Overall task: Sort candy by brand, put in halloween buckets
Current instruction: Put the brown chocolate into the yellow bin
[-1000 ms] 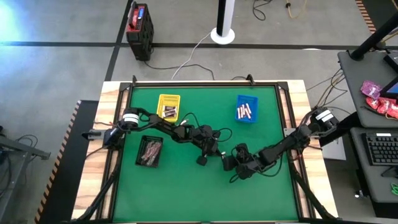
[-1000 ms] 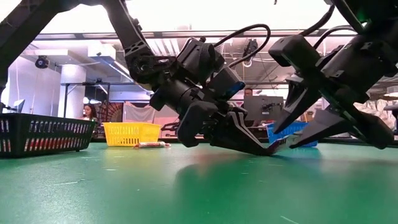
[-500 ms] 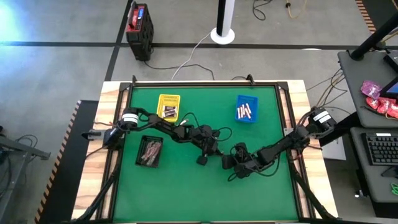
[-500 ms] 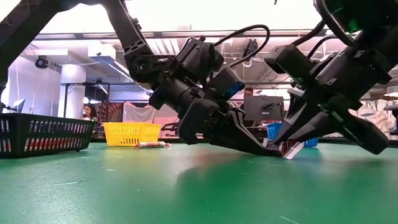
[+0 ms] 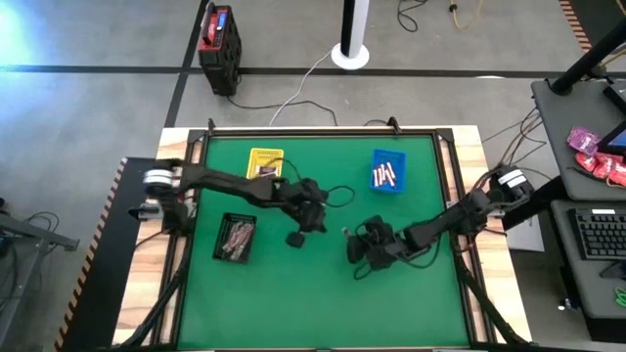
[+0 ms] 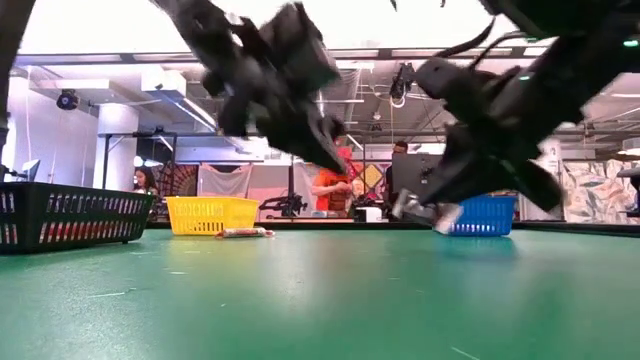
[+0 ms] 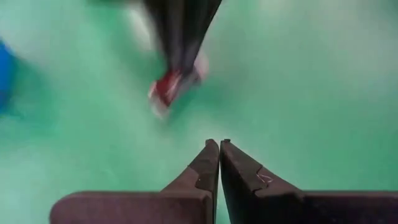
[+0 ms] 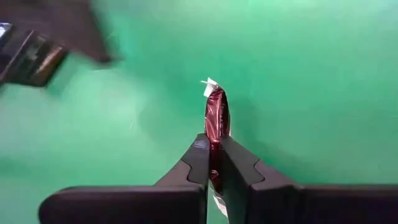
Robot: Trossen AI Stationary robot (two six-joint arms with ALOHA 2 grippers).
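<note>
Right end effector [image 8: 213, 163] clamped on reddish candy bar [image 8: 217, 115] (protruding past fingertips), left end effector [image 7: 219, 149] closed, empty.

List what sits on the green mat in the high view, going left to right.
Black bin → yellow bin → left gripper → right gripper, holding a reddish candy bar → blue bin.

A green-topped table [image 5: 293, 293] with a pale wooden border and a dark rail frame carries three small bins. The yellow bin [image 5: 264, 165] sits at the far side, left of centre. The blue bin [image 5: 388, 172] sits far right, well apart from it. The black bin [image 5: 236, 238] rests nearer, at the left. Each holds wrapped candy. One loose candy [image 6: 245, 232] lies on the green surface just beside the yellow bin.
</note>
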